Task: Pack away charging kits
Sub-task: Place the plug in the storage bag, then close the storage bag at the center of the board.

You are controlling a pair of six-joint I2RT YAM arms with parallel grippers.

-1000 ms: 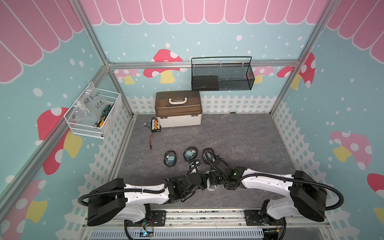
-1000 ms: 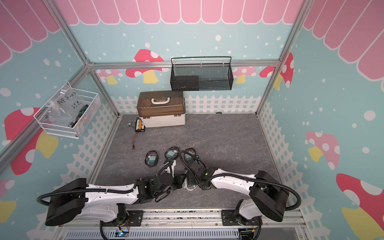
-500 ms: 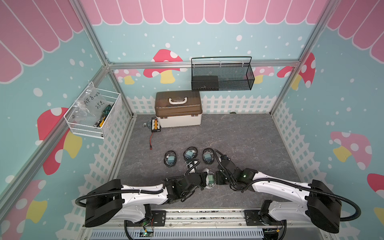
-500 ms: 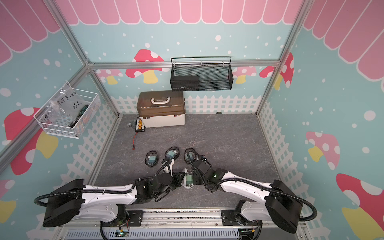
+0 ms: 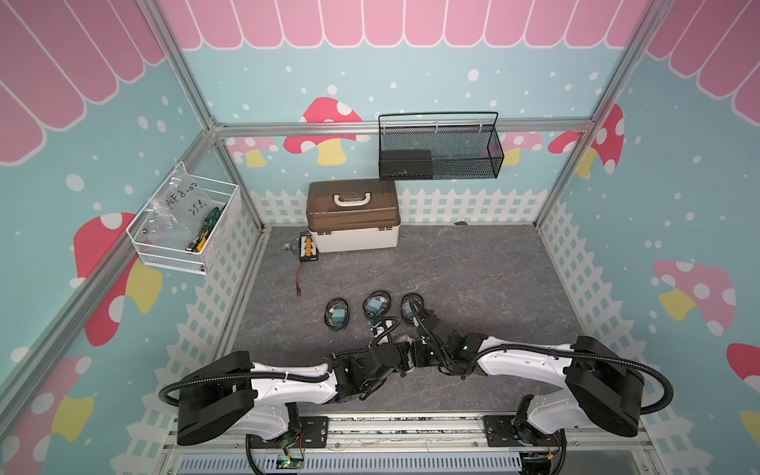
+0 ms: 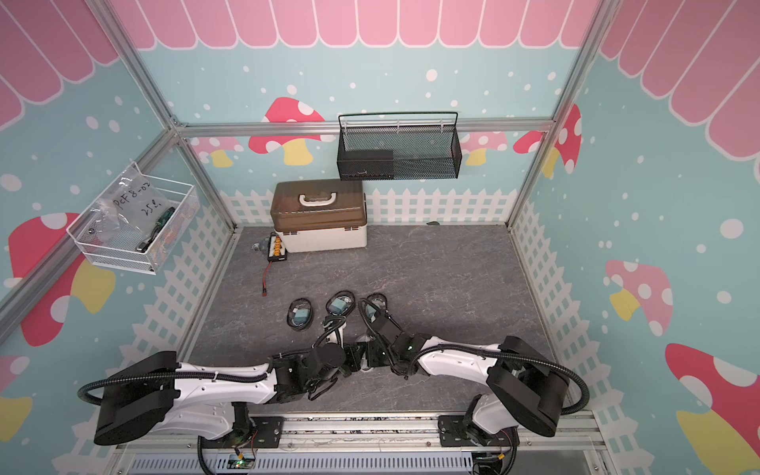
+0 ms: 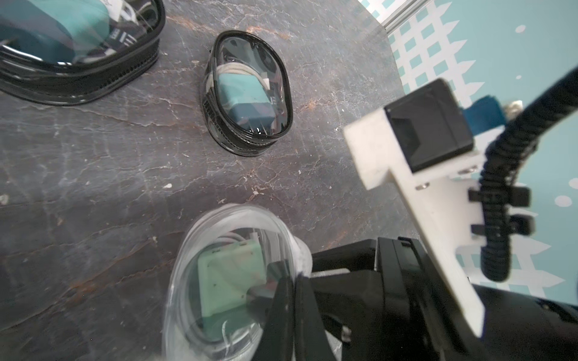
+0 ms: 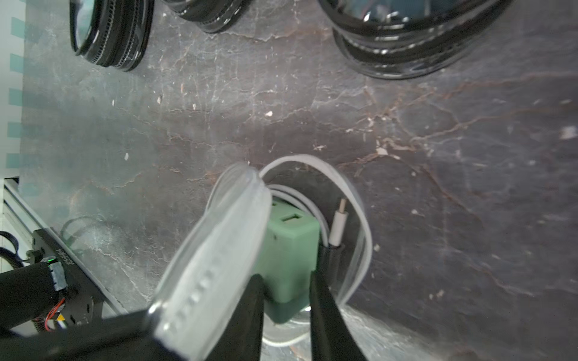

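The white-rimmed pouch (image 7: 225,225) sat open near the front of the mat (image 5: 473,279), between both arms, with its green adapter (image 8: 291,243) and white cable (image 8: 339,223) inside. The left gripper (image 7: 287,281), fully closed, pinched the pouch's lid. The right gripper (image 8: 287,281) clasped the adapter's sides, jaws partly open. Three black-rimmed pouches (image 5: 376,304) lay just beyond.

A row of three pouches (image 5: 376,305) lies mid-surface (image 5: 493,267), nearer the front edge. The fourth pouch (image 7: 187,237) sits closer still to that edge, with the plug adapter (image 8: 289,247) and cable (image 8: 339,226) inside it. The box (image 5: 353,218) stands at the back edge, left of centre, with the connector board (image 5: 307,249) just beside its left.
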